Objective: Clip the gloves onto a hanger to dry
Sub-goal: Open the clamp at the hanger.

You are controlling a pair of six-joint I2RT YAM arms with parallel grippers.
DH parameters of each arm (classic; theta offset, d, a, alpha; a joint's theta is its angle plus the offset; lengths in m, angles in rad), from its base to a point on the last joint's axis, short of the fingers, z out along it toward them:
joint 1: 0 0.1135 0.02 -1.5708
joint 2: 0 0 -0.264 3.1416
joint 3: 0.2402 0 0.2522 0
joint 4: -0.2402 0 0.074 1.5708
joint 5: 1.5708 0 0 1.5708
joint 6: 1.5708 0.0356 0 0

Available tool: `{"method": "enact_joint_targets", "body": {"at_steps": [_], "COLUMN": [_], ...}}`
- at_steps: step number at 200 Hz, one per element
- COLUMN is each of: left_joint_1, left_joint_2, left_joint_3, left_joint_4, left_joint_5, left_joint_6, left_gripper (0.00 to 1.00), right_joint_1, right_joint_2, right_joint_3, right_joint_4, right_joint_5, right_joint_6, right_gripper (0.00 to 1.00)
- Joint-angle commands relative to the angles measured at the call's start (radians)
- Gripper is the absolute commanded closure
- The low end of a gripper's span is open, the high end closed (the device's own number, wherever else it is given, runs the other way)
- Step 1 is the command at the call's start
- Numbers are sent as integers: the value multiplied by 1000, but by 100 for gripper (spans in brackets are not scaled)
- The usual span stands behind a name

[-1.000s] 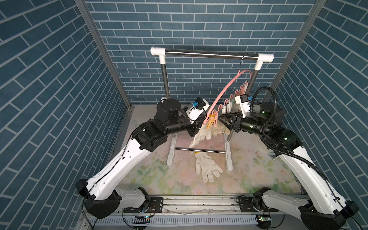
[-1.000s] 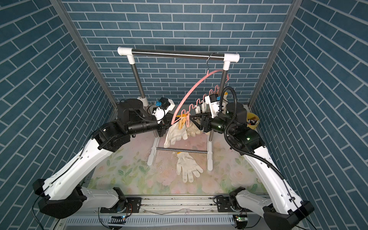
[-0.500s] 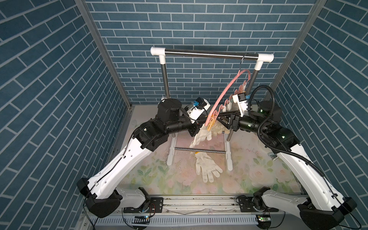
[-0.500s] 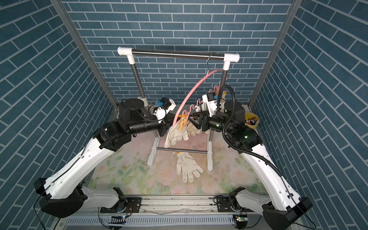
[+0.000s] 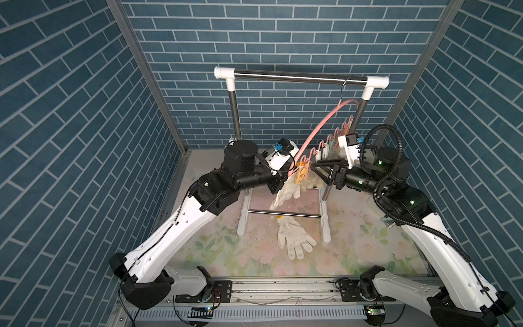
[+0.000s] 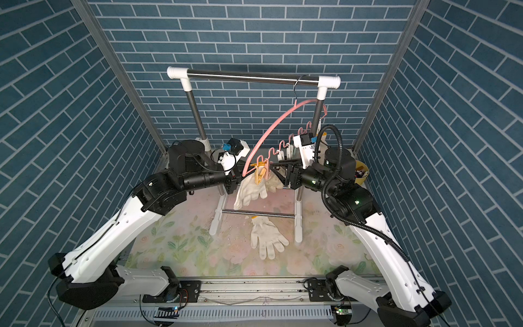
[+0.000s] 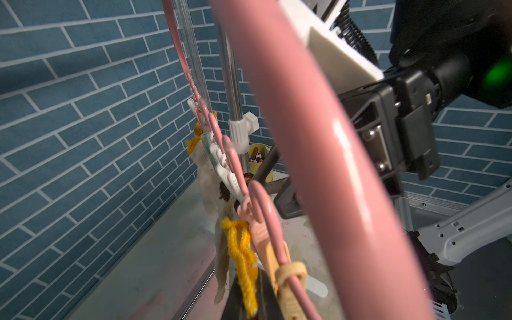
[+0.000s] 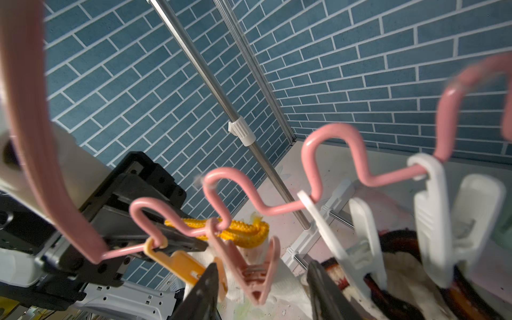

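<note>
We edged the right end effector (image 8: 263,264), released, astride the pink clip (image 8: 249,277); the left end effector (image 7: 250,302) clenched the glove (image 5: 284,190). Squeezing squarely seemed best.

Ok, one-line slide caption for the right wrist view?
Open right gripper flanks a pink clip on the wavy rail of the hanger; left gripper holds a glove by its yellow cuff beside it.

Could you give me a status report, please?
Left gripper shut on glove cuff. Right gripper open, straddling pink clip. Spare glove on table. Neighbouring white clips occupied.
</note>
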Motion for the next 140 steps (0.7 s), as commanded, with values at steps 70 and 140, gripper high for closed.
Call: {"method": "enact_joint_targets", "body": {"at_steps": [70, 140], "left_joint_1": [6, 6], "left_joint_2": [3, 8], "left_joint_3": [34, 40], "left_joint_4": [30, 31], "left_joint_5": [8, 8], "left_joint_6": [-14, -15], "left_gripper": [100, 100], "right_joint_1": [5, 18], "right_joint_2": [15, 77], "right_joint_3": [-23, 8], "right_joint_4": [22, 49], "right_joint_5": [-86, -110], "right_joint_6": [7, -9], "right_gripper": [48, 46]}}
